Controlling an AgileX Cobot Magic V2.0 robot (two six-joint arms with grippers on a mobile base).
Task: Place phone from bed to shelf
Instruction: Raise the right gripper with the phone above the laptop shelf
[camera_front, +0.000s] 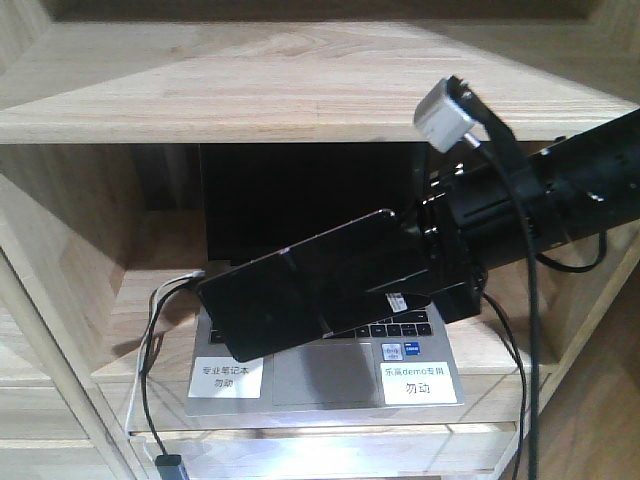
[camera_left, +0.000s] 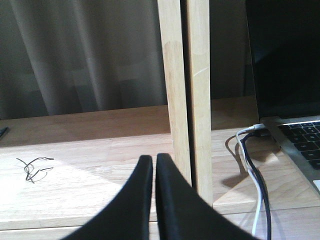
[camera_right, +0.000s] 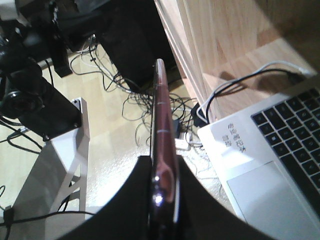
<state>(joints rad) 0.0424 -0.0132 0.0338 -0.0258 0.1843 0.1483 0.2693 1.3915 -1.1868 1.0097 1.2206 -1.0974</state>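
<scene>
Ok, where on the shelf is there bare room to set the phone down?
Best: the bare board left of the upright, with only a wire tangle at its far left. The laptop takes most of its bay; cables crowd the strip beside it. Right claw holds the phone.

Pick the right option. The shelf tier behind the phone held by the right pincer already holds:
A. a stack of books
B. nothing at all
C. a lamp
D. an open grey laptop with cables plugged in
D: the front view shows the open laptop resting on the shelf, with cables at its left side. The phone is clamped in the right pincer in front of it.
</scene>
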